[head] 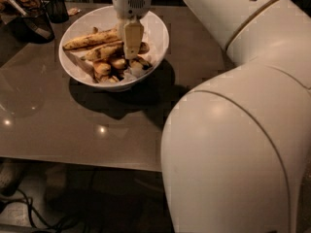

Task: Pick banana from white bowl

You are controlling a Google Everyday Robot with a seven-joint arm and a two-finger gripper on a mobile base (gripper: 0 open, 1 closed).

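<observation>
The white bowl [158, 30] stands on the brown table at the upper left and holds several bananas. The banana [104, 51], long with dark brown patches, lies across the bowl's middle. A paler long banana [90, 39] lies just behind it. Short stubby bananas [109, 66] lie at the bowl's front. My gripper [131, 52] hangs straight down into the bowl from above, its tip at the right part of the dark-patched banana, hiding that part. I cannot tell whether it touches the banana.
Dark cups [58, 6] and a dark holder [34, 21] stand at the table's far left corner. My large white arm [233, 144] fills the right side of the view. The table's front edge [73, 161] runs low, with cables on the floor below.
</observation>
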